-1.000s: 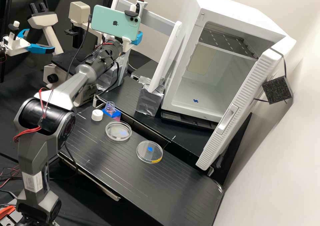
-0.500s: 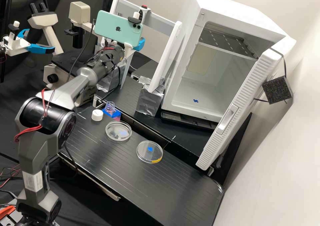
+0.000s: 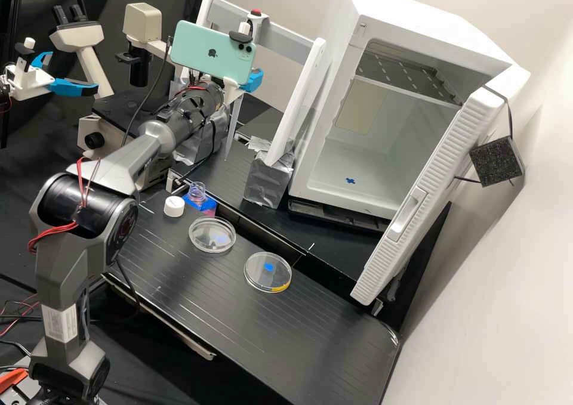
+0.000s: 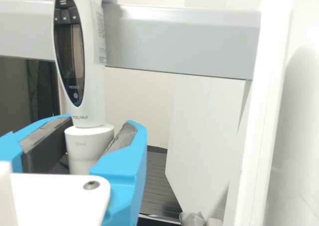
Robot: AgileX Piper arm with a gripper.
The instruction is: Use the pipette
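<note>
Pipette [image 4: 92, 86] is hanging on the rack: blue fingers [image 4: 127, 158] open around its pale collar, body near upright. High view puts it in front of the rack's grey crossbar [image 3: 286, 42], long tip pointing down over the back of the bench.

I read this as the put-back step. Next I'd leave the pipette hanging on the rack and back the gripper away. Main risk: clipping the rack.
</note>
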